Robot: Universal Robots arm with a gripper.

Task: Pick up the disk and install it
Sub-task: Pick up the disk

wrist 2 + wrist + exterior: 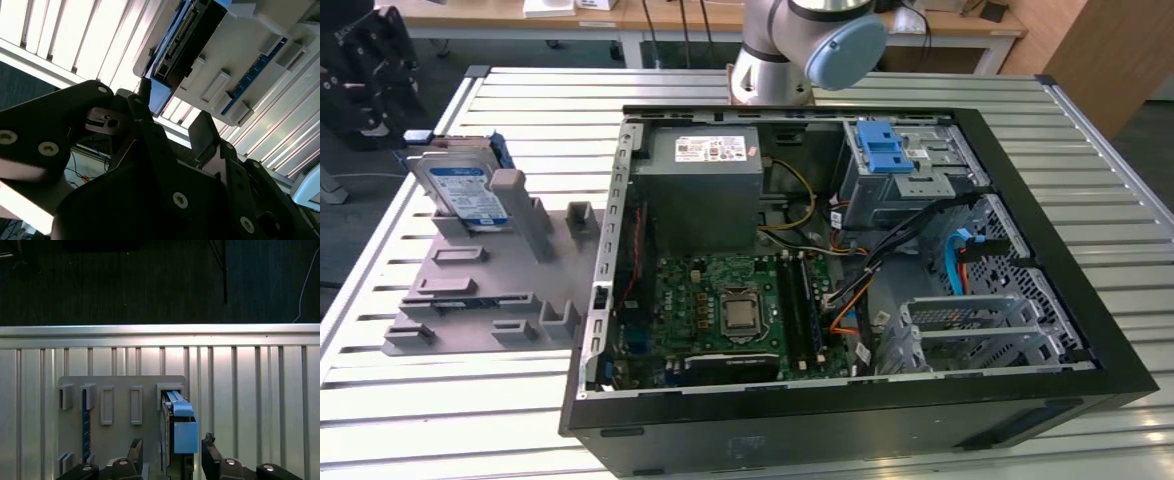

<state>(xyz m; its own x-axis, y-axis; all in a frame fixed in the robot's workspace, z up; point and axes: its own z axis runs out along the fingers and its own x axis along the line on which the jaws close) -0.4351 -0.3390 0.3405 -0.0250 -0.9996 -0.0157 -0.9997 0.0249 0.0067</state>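
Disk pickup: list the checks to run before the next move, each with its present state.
1. Disk stands upright in the grey holder: ok.
2. Gripper open: ok.
3. Fingers straddle the disk, one on each side: ok.
4. Fingers touch the disk: no.
5. Computer case lies open, its inside reachable from above: ok.
6. Drive cage free to take the disk: cannot tell.

We see the disk (464, 190) standing on edge in the holder (480, 282), its top edge free and a post (510, 195) close against one face. In the first wrist view the gripper's (172, 454) fingers (136, 447) stand apart on either side of it, with gaps between. Inside the case (854, 425), cables (907, 228) cross before the bay (914, 172).
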